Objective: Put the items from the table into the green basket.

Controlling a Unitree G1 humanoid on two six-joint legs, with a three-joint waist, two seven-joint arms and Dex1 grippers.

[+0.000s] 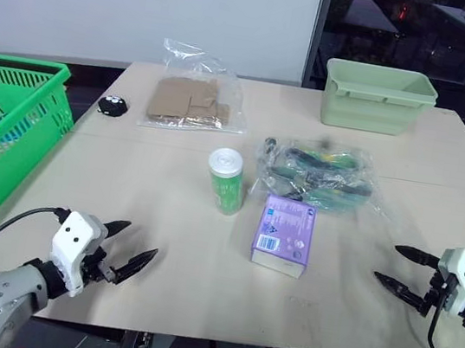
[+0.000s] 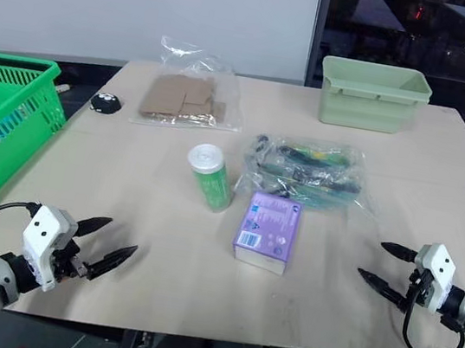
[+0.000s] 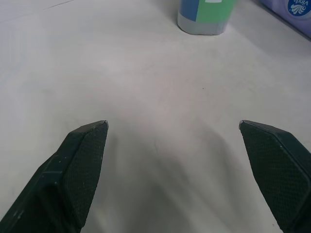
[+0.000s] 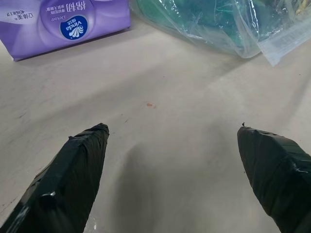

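Green tube (image 1: 225, 180), purple box (image 1: 284, 233) and the clear bag (image 1: 320, 177) sit mid-table (image 1: 156, 276), close together; the basket (image 1: 13, 119) stands off the table's left edge. Both grippers — left (image 1: 118, 264), right (image 1: 402, 269) — hover low over the near edge, jaws spread wide, holding nothing. Risks, as I judge them: the upright tube could tip and roll if a finger clips it; the crinkly bag may slip from a pinch; the box lies so near the bag that a grab could snag both.
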